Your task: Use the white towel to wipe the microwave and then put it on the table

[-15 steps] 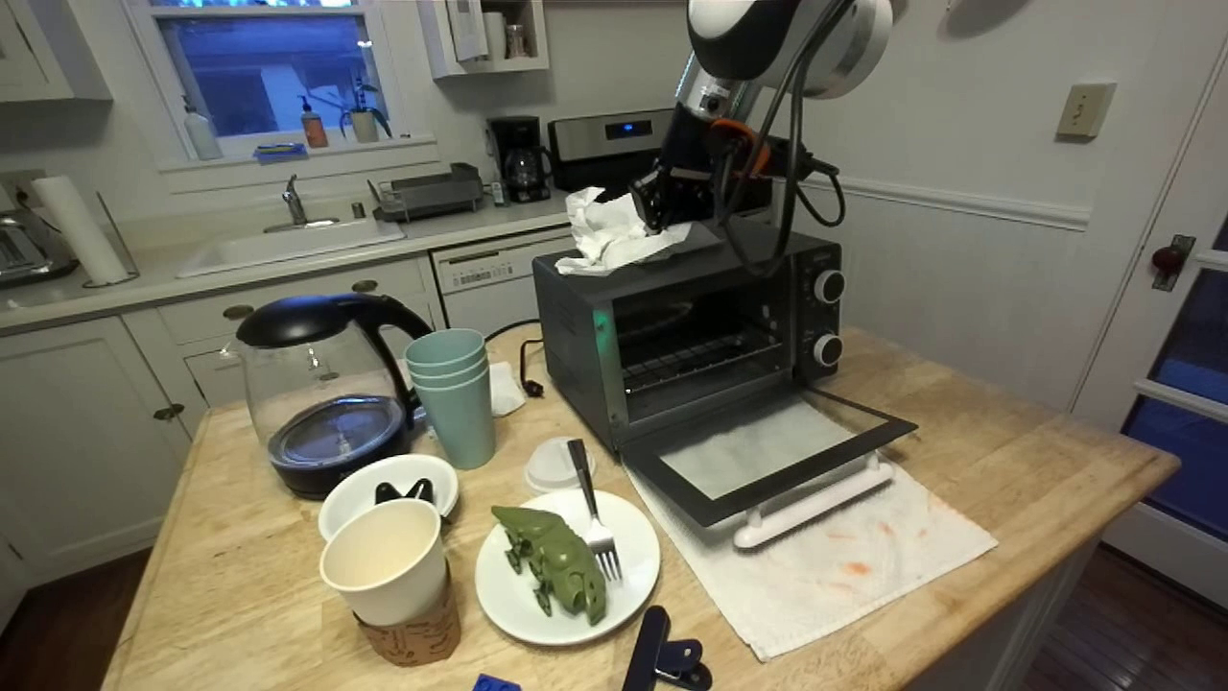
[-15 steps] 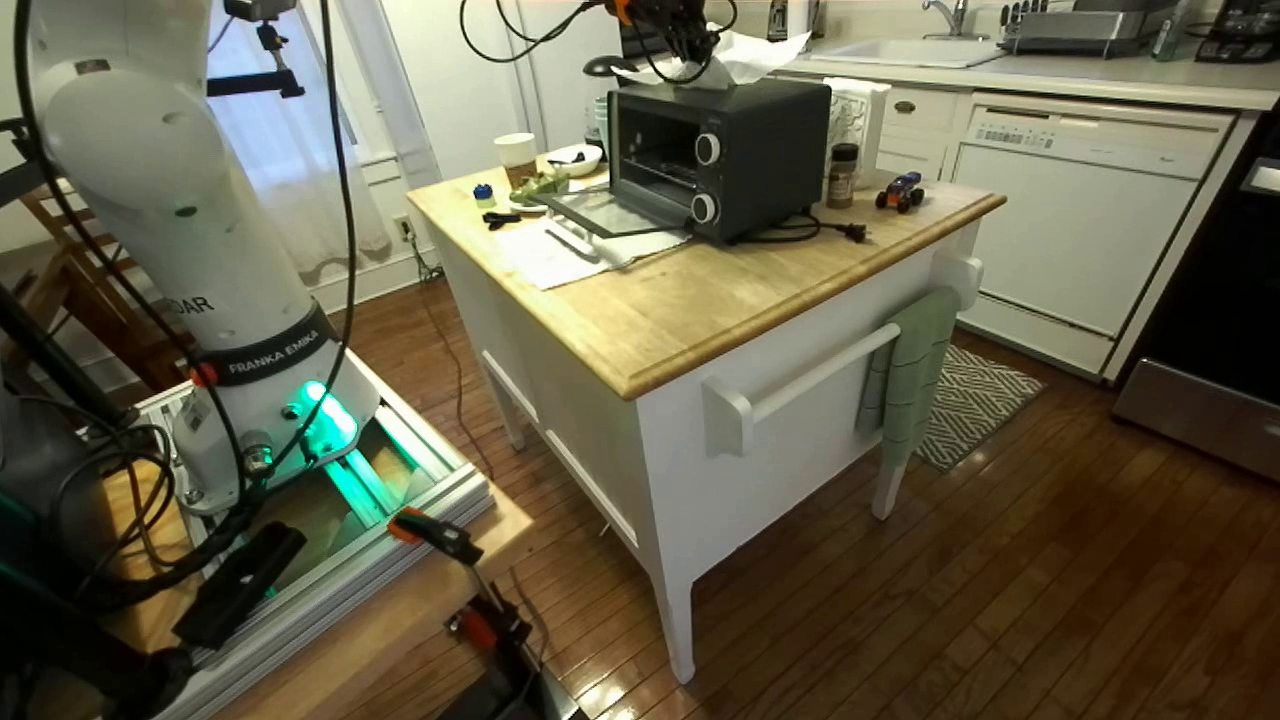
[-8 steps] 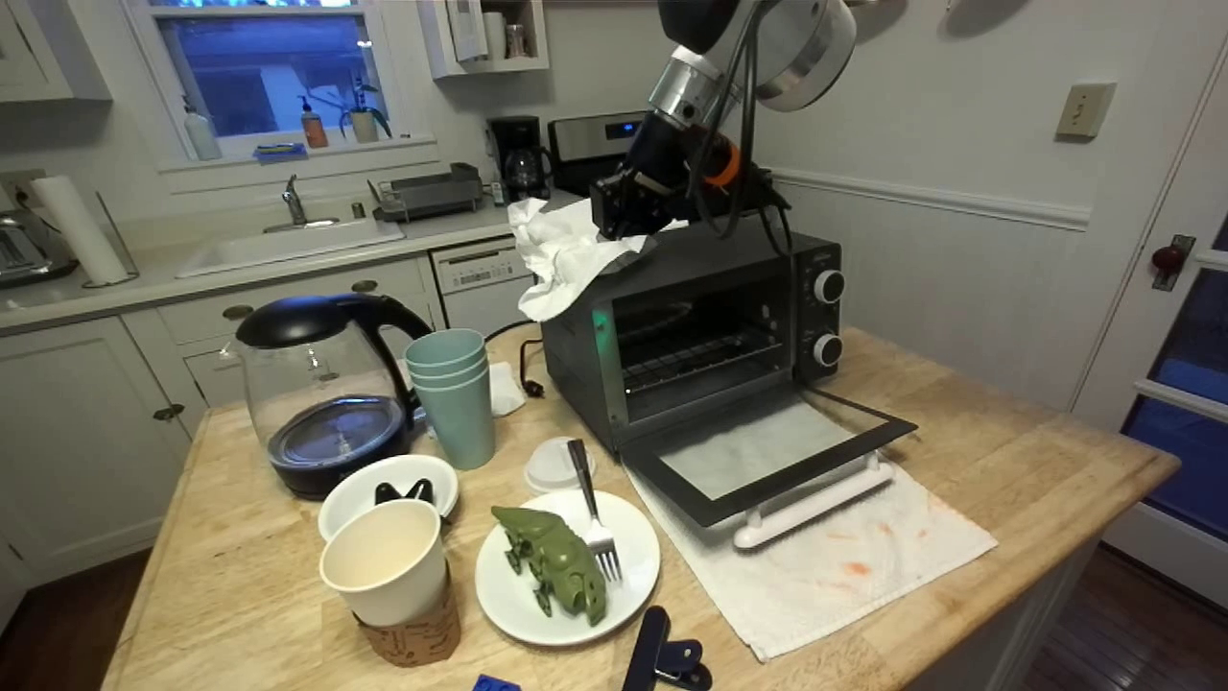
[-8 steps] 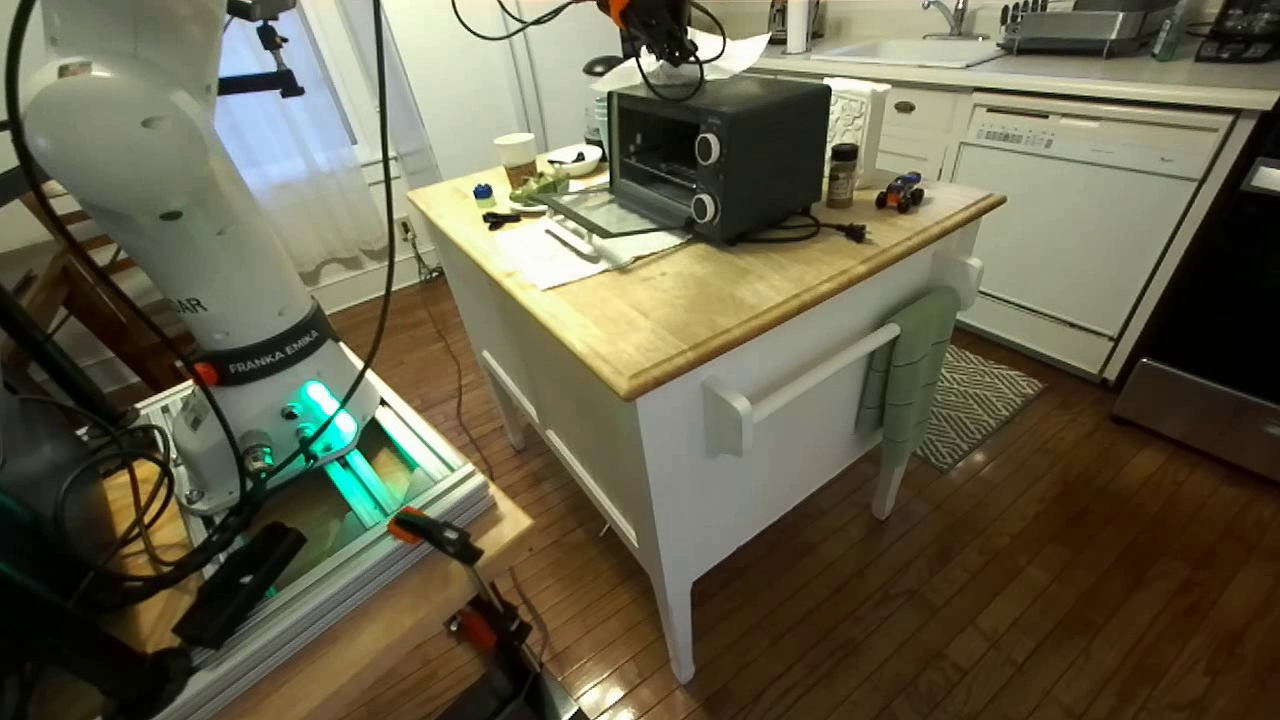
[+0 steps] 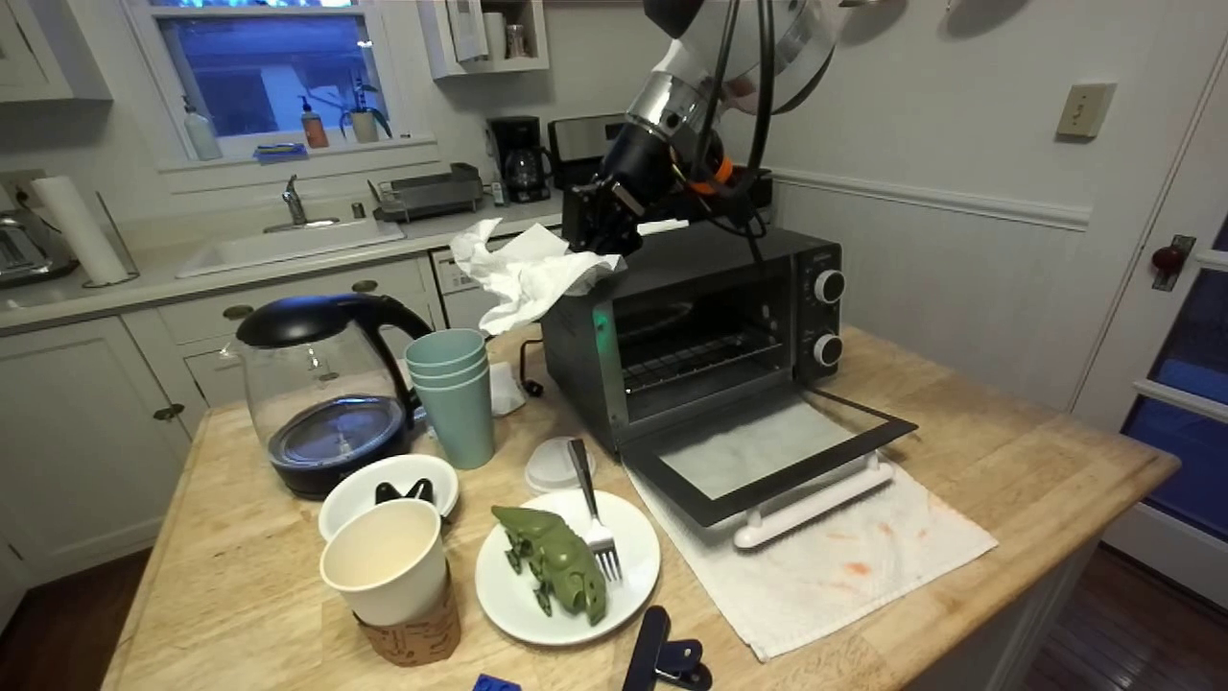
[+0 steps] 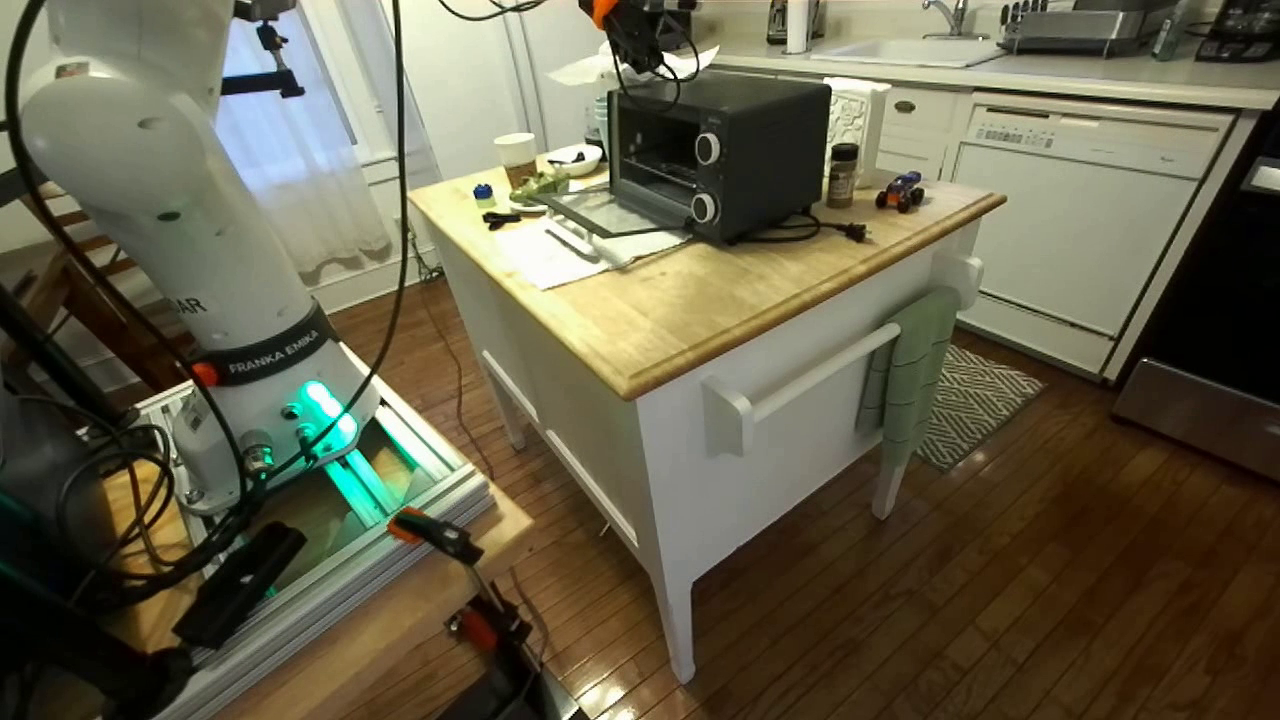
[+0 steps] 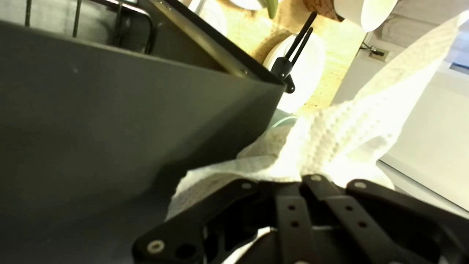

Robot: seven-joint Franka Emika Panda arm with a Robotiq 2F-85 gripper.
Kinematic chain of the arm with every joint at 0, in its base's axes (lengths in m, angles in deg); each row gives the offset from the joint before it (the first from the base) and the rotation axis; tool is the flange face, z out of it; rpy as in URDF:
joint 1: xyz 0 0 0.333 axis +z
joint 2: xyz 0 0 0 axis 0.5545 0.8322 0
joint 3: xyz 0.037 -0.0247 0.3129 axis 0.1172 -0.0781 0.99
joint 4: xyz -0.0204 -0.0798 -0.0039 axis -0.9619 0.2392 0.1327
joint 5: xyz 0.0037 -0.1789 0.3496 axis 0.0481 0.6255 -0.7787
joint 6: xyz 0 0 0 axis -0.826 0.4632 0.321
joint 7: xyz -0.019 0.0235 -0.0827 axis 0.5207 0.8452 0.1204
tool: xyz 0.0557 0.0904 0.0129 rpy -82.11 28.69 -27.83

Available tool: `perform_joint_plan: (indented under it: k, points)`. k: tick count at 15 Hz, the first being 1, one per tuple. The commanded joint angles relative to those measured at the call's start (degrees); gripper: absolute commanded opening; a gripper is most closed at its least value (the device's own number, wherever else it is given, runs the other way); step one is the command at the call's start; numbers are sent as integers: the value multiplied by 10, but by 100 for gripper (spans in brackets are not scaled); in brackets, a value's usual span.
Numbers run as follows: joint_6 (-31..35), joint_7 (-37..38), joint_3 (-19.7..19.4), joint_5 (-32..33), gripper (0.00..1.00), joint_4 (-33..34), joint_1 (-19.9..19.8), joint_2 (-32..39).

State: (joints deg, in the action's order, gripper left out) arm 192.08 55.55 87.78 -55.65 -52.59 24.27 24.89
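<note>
White and crumpled, the towel [image 5: 532, 274] is pinched in the gripper [image 7: 300, 183], whose fingers are drawn together on it at the left end of the dark grey toaster oven [image 5: 705, 281]. Most of it fans out past the oven's left edge, above the gap toward the stacked teal cups [image 5: 459, 408]; whether its underside touches the oven's top cannot be told. The oven stands on the wooden table [image 5: 988, 432], its glass door [image 5: 767, 451] lowered toward the near side and its wire rack [image 5: 700, 365] showing inside. Under the door lies a white paper sheet [image 5: 815, 595] with orange marks. Left of the cups stands a glass kettle [image 5: 317, 374] with a black lid, and near it a white bowl [image 5: 350, 494] holds something black. Just beside the bowl, on its near side, is a paper cup [image 5: 384, 566] in a brown sleeve. To the right, a white plate [image 5: 499, 595] carries a green figure [image 5: 556, 566] and a fork [image 5: 600, 533]; a dark clip [image 5: 649, 648] lies near the plate. Behind the oven, on the side away from its door, a spice jar [image 6: 842, 178] and a small toy truck [image 6: 900, 192] stand in an exterior view.
</note>
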Motion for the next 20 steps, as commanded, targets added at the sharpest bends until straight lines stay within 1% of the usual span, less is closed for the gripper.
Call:
perform_joint_plan:
  k: [1,2,4,6,7,9,12,16,20]
  points:
    - [-3,-9,-19,-6,1,-6,15,-18]
    - [13,-5,-27,1,1,-20,21,-35]
    - [8,3,-30,-3,1,-43,23,-68]
    - [16,12,-39,6,1,-71,34,-108]
    - [5,25,-45,12,1,-83,38,-128]
    - [-8,67,-61,34,1,-119,55,-173]
    - [-1,164,-92,101,1,-181,83,-233]
    - [-24,287,-120,157,1,-261,96,-304]
    - [-17,368,-138,183,1,-341,94,-373]
